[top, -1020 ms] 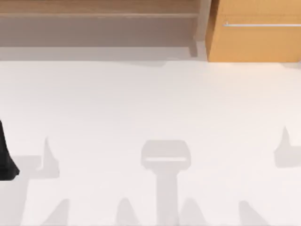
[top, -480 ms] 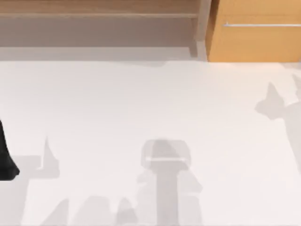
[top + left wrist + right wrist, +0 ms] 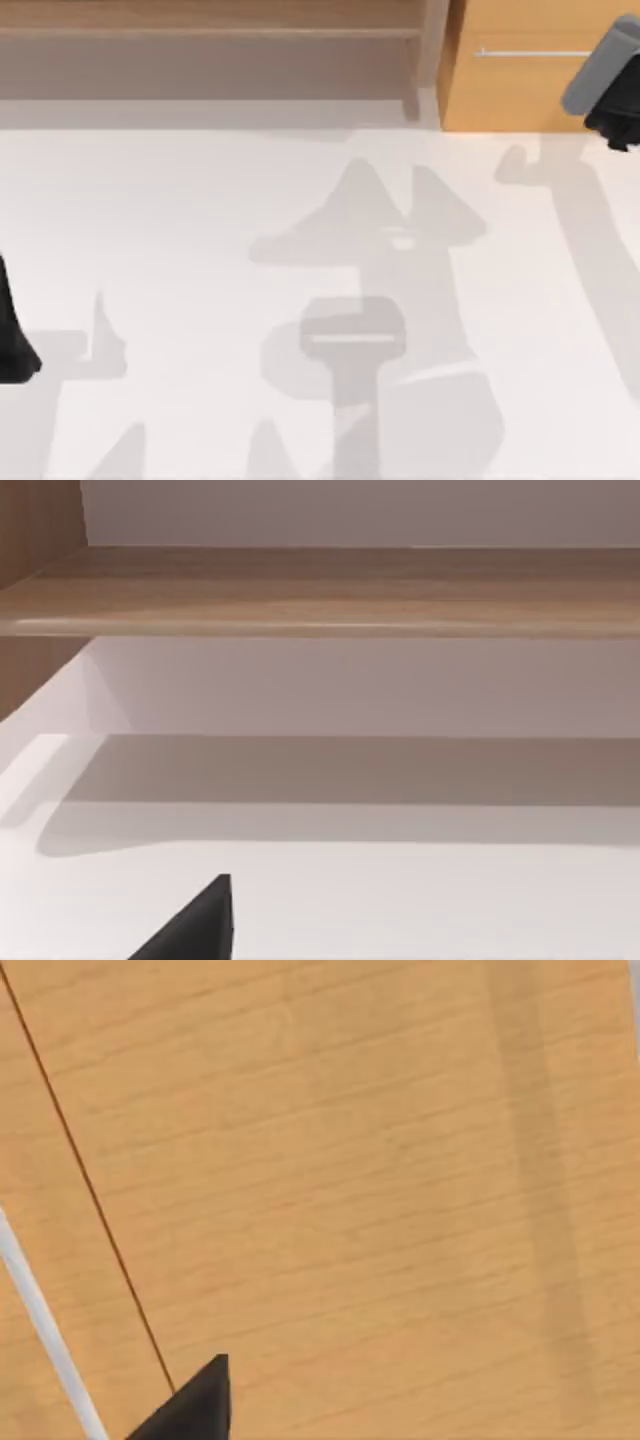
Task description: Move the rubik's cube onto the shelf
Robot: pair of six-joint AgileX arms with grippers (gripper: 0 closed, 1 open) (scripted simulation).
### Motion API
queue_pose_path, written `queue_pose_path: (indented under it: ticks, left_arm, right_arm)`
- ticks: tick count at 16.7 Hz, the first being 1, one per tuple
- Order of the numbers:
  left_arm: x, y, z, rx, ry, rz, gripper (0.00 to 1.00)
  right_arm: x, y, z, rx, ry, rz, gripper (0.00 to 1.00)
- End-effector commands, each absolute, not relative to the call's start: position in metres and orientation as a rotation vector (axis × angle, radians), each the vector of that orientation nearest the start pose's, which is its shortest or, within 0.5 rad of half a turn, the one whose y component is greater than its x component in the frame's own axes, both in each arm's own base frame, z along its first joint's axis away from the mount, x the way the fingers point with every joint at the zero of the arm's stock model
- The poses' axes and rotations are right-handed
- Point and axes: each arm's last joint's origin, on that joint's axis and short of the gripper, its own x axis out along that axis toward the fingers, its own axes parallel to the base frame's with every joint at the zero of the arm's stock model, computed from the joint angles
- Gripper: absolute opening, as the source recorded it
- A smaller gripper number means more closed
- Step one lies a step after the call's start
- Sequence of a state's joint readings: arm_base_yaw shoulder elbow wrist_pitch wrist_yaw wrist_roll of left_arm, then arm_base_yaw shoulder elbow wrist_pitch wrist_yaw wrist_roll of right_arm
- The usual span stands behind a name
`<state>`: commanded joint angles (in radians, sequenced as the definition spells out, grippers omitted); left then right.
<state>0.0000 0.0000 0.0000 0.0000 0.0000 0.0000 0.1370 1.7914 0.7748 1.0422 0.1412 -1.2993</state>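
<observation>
The bench (image 3: 200, 200) is carrying a broad arm shadow across its middle that was not there a second ago. The shelf (image 3: 200, 18) is running along the far edge, its board bare. The cabinet (image 3: 520, 90) is filling the far right corner. The right gripper (image 3: 618, 120) is now swinging in over the cabinet front, having been out of frame half a second ago, and its wrist camera is looking close at the orange wood and handle (image 3: 45, 1325). I judge it is reaching, not yet carrying. The left gripper (image 3: 12, 340) is staying parked at the left edge. How either's jaws are standing, and where the cube is lying, I cannot tell.
</observation>
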Motion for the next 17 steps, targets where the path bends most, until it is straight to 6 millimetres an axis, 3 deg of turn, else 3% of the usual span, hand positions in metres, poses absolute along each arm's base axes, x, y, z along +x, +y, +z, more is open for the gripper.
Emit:
queue_pose_path:
  ticks: [4, 7, 14, 17]
  left_arm:
    - [0.106, -0.001, 0.160, 0.000, 0.000, 0.000, 1.00]
    - [0.106, -0.001, 0.160, 0.000, 0.000, 0.000, 1.00]
    - [0.106, -0.001, 0.160, 0.000, 0.000, 0.000, 1.00]
    - [0.106, -0.001, 0.160, 0.000, 0.000, 0.000, 1.00]
  right_arm:
    - [0.393, 0.062, 0.123, -1.485, -0.004, 0.000, 1.00]
    - [0.404, 0.068, 0.095, -1.555, 0.006, -0.005, 1.00]
    - [0.406, 0.067, 0.089, -1.570, 0.013, -0.007, 1.00]
    - [0.416, 0.069, 0.089, -1.571, 0.007, -0.008, 1.00]
